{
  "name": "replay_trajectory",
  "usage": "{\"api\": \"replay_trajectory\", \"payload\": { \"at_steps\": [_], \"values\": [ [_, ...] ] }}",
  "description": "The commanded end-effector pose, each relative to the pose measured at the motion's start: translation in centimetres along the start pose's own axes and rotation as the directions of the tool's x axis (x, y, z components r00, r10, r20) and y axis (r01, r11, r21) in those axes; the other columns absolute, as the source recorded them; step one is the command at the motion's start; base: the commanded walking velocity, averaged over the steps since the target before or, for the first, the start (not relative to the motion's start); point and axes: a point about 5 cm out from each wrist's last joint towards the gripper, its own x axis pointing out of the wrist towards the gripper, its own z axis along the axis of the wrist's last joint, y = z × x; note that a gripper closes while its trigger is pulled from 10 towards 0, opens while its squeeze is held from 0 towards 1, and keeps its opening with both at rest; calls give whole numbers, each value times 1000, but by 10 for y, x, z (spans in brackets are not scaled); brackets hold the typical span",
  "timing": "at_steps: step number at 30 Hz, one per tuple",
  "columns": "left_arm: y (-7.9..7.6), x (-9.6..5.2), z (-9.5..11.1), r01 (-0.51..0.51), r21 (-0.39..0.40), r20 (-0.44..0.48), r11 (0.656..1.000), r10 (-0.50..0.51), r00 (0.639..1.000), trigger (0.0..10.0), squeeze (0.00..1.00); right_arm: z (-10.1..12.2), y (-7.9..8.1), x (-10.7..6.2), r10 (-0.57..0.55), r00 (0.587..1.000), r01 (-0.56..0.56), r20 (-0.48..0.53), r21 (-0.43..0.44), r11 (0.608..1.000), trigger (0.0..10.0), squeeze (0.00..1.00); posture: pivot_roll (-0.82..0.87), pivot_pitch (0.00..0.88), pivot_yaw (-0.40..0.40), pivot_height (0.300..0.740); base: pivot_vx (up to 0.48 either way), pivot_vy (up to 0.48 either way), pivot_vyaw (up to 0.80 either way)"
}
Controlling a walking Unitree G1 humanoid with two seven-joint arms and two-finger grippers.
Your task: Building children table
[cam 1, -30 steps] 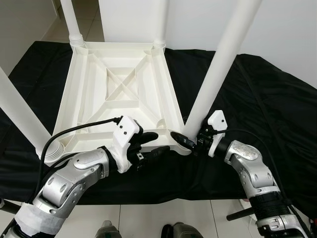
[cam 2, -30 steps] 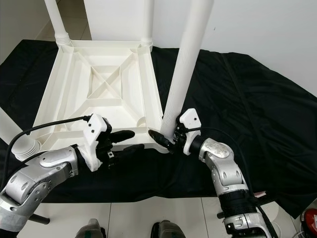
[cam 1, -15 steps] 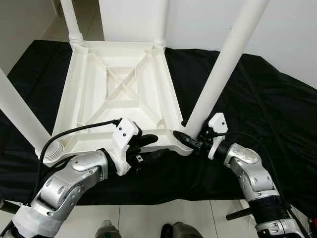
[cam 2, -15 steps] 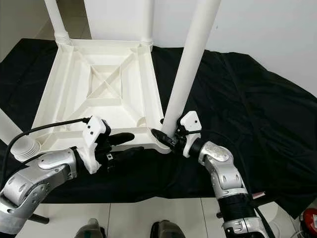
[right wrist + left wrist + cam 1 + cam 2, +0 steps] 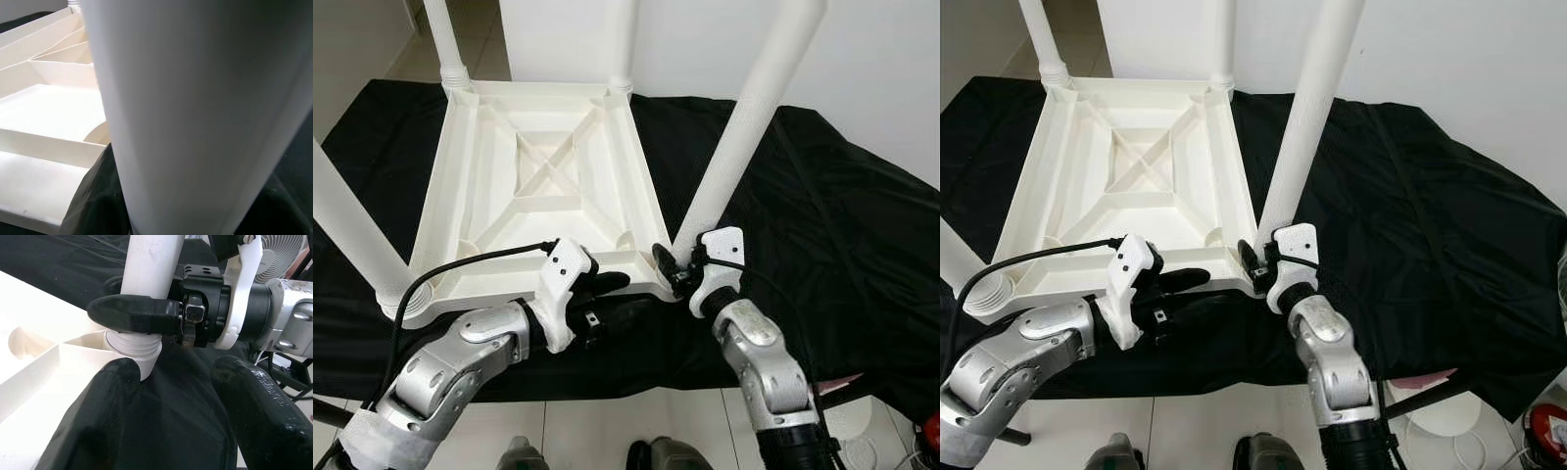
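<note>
Upside down on a black cloth (image 5: 842, 196) lies the white table top (image 5: 543, 196), its ribbed underside facing up. The right gripper (image 5: 668, 270) is clenched around the base of the near-right leg (image 5: 744, 117), just where the threaded end of that leg meets the corner socket; in the left wrist view one black finger (image 5: 134, 316) crosses the front of the leg directly above the thread. The leg rises tilted up and away from this gripper. Close beside it, toward the robot's left, the left gripper (image 5: 612, 299) sits at the near edge of the table top with its two fingers spread apart, one over the white rim and one over the cloth, grasping nothing. Beyond both grippers, two more legs (image 5: 445, 39) stand at the far corners. Further to the left of the left gripper, another leg (image 5: 347, 230) stands at the near-left corner.
</note>
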Motion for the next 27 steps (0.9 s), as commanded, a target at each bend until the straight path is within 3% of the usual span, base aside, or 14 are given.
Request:
{"api": "replay_trajectory", "payload": {
  "at_steps": [1,2,3,13,14,15,16,19,27],
  "values": [
    [-9,1,0,139,-3,-1,990,-139,990,10000,0,-8,3,-1,6,999,-5,-45,13,1000,10000,0,50,67,-69,740,0,0,0],
    [-9,1,0,139,-3,-1,990,-139,990,10000,0,-8,3,-1,6,999,-5,-45,13,1000,10000,0,50,67,-69,740,0,0,0],
    [-10,1,0,142,-4,-1,990,-142,990,10000,0,-6,2,-2,5,1000,-4,-29,29,1000,10000,1000,50,66,-69,740,0,0,0],
    [-9,-1,2,142,-3,-5,990,-142,990,10000,0,7,-17,-7,48,999,-48,6,17,999,10000,1000,58,66,-65,740,0,0,0],
    [-9,-1,3,143,-3,-6,990,-143,990,10000,0,8,-19,-10,124,992,-124,10,-28,992,10000,1000,57,66,-63,740,0,0,0],
    [-9,-1,3,143,-3,-6,990,-143,990,10000,0,8,-19,-10,124,992,-124,10,-28,992,10000,1000,57,66,-63,740,0,0,0],
    [-9,-1,3,143,-3,-6,990,-143,990,10000,0,9,-20,-14,231,973,-231,6,-53,972,10000,0,56,72,-60,740,0,0,0],
    [-9,0,3,154,-5,-10,988,-154,988,10000,0,5,-30,-16,431,902,-432,-34,-112,895,10000,0,53,67,-59,740,0,0,0],
    [-10,3,3,149,9,-8,989,-149,989,10000,0,1,-36,-5,493,867,-499,-74,-128,857,10000,0,65,46,-64,740,0,0,0]
  ]
}}
